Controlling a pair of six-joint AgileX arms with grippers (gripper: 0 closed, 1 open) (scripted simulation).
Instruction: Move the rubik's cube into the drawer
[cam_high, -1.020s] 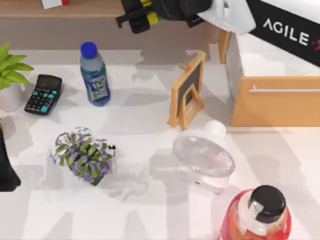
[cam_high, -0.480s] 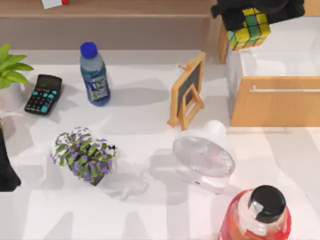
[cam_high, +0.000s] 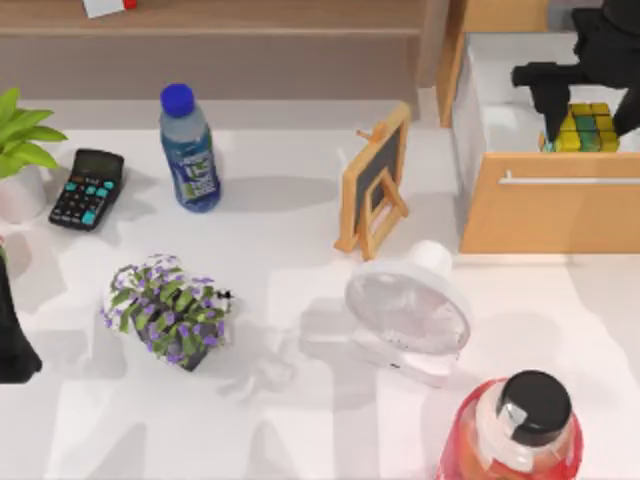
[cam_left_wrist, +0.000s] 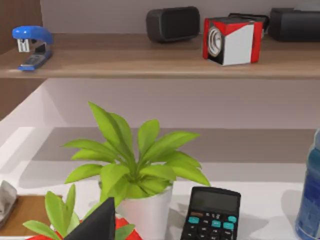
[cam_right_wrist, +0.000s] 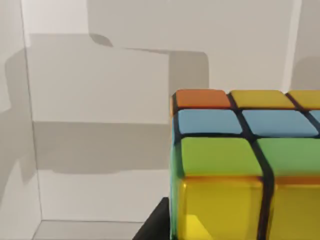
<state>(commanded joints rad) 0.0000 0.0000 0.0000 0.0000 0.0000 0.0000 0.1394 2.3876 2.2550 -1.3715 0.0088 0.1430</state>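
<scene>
Down from above the drawer's (cam_high: 520, 215) back corner — my right hand (cam_high: 588, 118) now sits inside it, clamped on the rubik's cube (cam_high: 585, 128) directly beneath, near the front panel; left arm parked bench-left.

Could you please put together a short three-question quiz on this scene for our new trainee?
1. True or false: the rubik's cube is inside the drawer.
2. Which arm's gripper is over the drawer: A left, B right?
3. What lies beside the potted plant at the table's left?

Key: 1 true. 2 B, the right gripper. 3 the calculator.
</scene>
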